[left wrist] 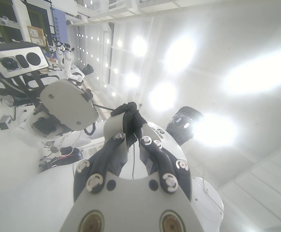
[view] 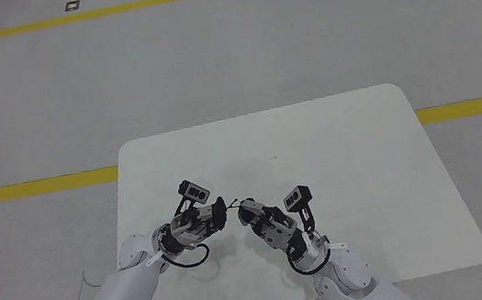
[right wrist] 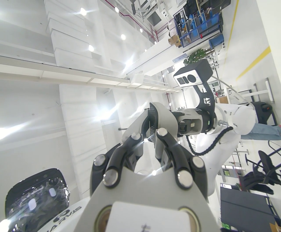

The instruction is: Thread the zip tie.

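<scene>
Holding the zip tie [left wrist: 133,157] up between both hands, over the tabletop [view: 362,151]; threading not confirmed.
We note the left hand [view: 219,209] pinching the black strap. The right hand [view: 246,209], tip to tip with it, is pressed together on a thin dark end that reaches across. Pick-up and alignment look done to us. We cannot tell whether the tail has entered the head; we judge that pulling it through is still left.
</scene>
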You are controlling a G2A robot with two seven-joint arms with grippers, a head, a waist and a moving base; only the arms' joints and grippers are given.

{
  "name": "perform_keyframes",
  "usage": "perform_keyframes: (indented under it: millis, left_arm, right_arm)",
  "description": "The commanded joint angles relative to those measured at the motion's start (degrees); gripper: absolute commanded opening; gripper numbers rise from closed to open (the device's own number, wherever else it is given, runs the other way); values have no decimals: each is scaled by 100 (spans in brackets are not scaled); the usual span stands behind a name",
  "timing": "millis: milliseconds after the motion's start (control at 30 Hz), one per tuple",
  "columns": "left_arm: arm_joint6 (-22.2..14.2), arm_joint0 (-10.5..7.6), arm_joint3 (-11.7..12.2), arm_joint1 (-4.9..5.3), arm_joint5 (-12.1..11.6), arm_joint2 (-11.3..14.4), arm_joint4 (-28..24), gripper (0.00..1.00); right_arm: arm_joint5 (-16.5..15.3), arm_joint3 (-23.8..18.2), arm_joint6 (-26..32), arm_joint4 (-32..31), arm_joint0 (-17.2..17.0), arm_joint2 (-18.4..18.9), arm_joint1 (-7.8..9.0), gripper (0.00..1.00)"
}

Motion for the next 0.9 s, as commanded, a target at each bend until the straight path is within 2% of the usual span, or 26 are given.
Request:
perform_keyframes:
  millis: [0, 867]
  left_arm:
    - [0, 0, 0, 0, 0, 0, 0, 0]
    - [0, 0, 0, 0, 0, 0, 0, 0]
  right_arm:
    - [4, 9, -4, 1, 3, -8, 2, 0]
    - [91, 139, -77, 65, 59, -22, 38, 0]
